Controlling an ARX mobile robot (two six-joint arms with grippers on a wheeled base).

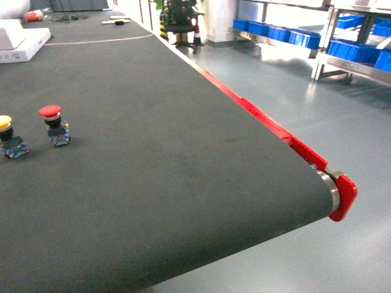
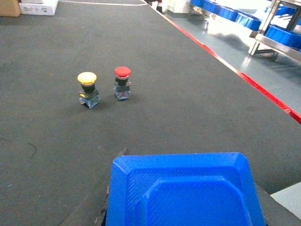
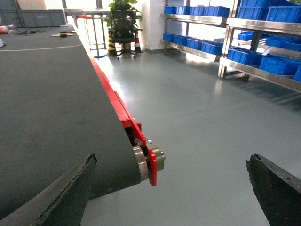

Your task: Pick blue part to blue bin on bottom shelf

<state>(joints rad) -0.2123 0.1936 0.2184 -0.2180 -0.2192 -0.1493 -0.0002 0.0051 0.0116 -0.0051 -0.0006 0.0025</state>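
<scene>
The right tool [image 3: 169, 188] stood wide open, holding nothing — the left tool held the blue part. The blue part filled the bottom of the left wrist view; distant blue plastic bins [image 3: 244, 55] sat on steel racks.

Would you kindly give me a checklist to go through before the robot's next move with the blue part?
1. Blue part found: ok; it fills the bottom of the left wrist view.
2. Distractors apart: ok; yellow button and red button stand upright on the belt.
3. Right gripper free: ok; open, empty.
4. Left gripper state: holding the blue part.
5. Blue bins near: not ok; they sit on racks across the floor.
</scene>
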